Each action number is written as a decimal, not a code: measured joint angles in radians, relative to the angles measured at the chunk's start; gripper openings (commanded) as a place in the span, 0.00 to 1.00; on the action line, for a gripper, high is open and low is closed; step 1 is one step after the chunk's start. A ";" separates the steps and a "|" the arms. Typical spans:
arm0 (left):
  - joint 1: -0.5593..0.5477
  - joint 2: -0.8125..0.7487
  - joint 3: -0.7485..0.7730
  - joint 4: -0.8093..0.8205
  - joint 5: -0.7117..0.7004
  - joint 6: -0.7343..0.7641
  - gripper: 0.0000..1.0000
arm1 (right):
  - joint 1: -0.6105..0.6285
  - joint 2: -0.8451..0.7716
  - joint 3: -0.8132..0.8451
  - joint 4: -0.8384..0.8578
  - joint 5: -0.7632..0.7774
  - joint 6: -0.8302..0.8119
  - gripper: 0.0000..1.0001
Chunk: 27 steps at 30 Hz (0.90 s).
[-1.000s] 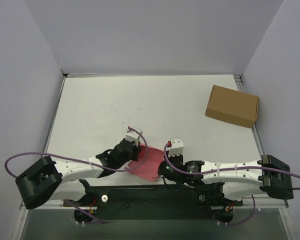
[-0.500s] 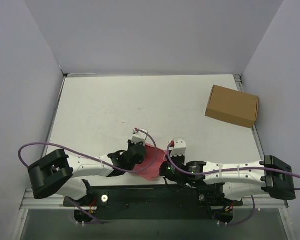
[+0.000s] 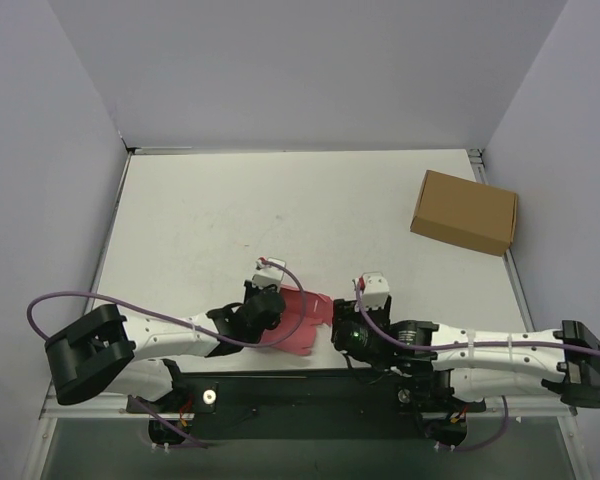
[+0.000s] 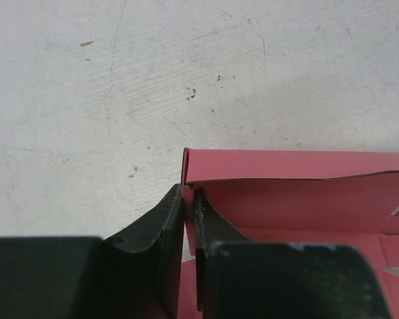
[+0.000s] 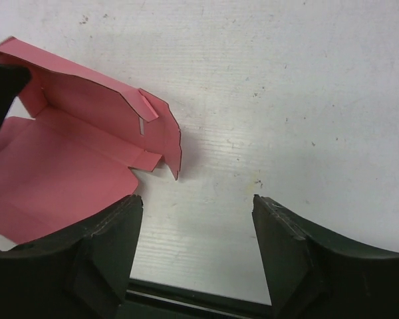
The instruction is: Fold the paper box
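Observation:
The paper box is a pink-red card sheet, partly folded, lying near the table's front edge between the two arms. Its long side wall stands up with a small tab at its right end. My left gripper is shut on the left end of the card, with a thin upright flap pinched between its fingers. Just right of the sheet, my right gripper stands open over bare table. Its left finger reaches the edge of the card's flat panel, and nothing lies between its fingers.
A larger brown cardboard box sits at the back right near the table's right edge. Grey walls enclose the white table on three sides. The black rail of the near edge lies just below the right gripper.
My right gripper has opened and let go of the card, drawing a little to the right. The left gripper has kept its pinch and has shifted the card right, then slightly back.

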 measured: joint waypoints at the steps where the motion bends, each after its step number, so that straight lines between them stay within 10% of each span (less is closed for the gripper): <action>1: 0.000 -0.003 0.000 0.000 -0.007 0.008 0.00 | -0.003 -0.029 0.014 -0.020 -0.006 0.005 0.69; 13: -0.012 -0.061 -0.112 0.121 -0.076 0.057 0.00 | -0.384 -0.063 0.092 0.064 -0.442 0.083 0.58; 27: -0.035 -0.084 -0.147 0.166 -0.138 0.056 0.00 | -0.441 0.187 0.116 0.320 -0.683 0.211 0.49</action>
